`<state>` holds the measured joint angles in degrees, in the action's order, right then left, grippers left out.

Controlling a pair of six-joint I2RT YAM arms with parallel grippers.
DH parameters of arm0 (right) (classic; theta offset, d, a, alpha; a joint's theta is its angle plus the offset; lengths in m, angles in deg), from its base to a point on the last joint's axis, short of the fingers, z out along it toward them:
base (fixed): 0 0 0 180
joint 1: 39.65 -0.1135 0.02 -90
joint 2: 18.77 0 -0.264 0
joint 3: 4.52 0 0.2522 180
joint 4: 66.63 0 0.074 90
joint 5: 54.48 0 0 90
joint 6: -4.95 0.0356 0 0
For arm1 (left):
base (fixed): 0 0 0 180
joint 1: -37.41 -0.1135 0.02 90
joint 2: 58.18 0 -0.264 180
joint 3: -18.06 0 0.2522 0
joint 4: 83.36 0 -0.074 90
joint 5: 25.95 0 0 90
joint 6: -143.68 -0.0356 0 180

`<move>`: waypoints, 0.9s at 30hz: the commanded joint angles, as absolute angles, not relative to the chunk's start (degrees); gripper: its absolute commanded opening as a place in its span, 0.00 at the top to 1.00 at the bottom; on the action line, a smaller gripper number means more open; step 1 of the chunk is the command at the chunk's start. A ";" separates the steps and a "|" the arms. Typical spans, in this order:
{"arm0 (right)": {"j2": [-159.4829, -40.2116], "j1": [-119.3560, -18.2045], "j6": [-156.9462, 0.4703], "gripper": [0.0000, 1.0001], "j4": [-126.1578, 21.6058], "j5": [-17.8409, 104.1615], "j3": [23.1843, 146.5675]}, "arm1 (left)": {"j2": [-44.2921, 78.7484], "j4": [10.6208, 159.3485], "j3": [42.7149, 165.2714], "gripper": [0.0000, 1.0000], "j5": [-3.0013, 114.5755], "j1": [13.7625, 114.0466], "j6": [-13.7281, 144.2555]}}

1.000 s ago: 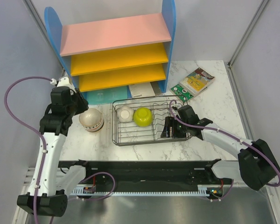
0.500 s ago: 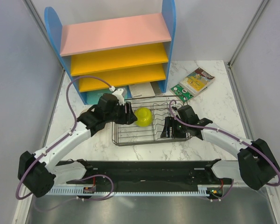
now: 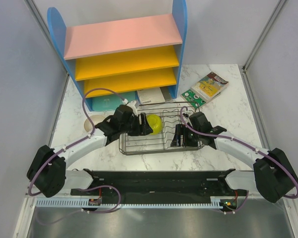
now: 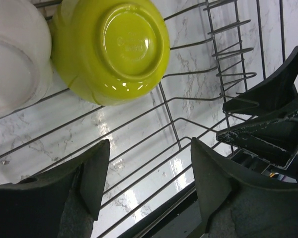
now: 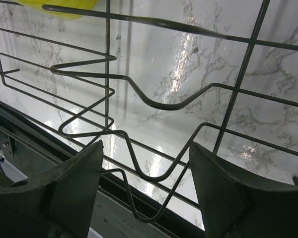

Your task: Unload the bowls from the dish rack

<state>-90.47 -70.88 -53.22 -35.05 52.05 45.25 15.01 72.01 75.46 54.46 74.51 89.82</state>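
The black wire dish rack (image 3: pixel 156 146) sits mid-table. An upside-down yellow-green bowl (image 3: pixel 155 123) rests in its left half; in the left wrist view this bowl (image 4: pixel 114 47) lies beside an upside-down white bowl (image 4: pixel 12 54), which my left arm hides from above. My left gripper (image 3: pixel 142 127) hovers over the rack (image 4: pixel 188 99), open and empty (image 4: pixel 149 171), just short of the two bowls. My right gripper (image 3: pixel 181 135) hangs open and empty (image 5: pixel 146 166) over the right half of the rack (image 5: pixel 154 105). Another pale bowl (image 3: pixel 91 122) stands on the table left of the rack.
A blue shelf unit (image 3: pixel 124 49) with pink and yellow boards stands behind the rack. Booklets (image 3: pixel 208 87) lie at the back right, and a sheet of paper (image 3: pixel 151 94) lies under the shelf. A black rail (image 3: pixel 159 178) runs along the near edge.
My left arm swung from the pale bowl at the left to the rack's left half, its jaws widening. The right arm stayed put.
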 commanded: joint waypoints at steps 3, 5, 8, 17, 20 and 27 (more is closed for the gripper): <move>-88.99 -71.03 -53.85 0.22 -35.21 53.89 45.01 | 19.42 78.92 77.88 0.18 56.93 74.76 93.14; -88.99 -71.03 -54.03 0.22 -34.94 53.89 45.01 | 22.23 78.58 79.19 0.16 56.49 74.67 93.50; -88.82 -71.03 -54.11 0.22 -34.50 53.63 45.01 | 25.65 77.52 80.43 0.16 56.92 74.67 93.41; -89.87 -71.03 -54.99 0.22 -33.80 52.92 45.72 | 27.16 74.27 82.98 0.17 59.56 74.15 89.54; -90.04 -71.03 -54.82 0.22 -33.89 52.40 45.80 | 27.25 73.92 82.10 0.14 60.27 73.62 89.98; -89.96 -71.03 -54.99 0.22 -33.62 52.22 45.81 | 28.57 75.23 80.17 0.06 58.87 71.60 90.60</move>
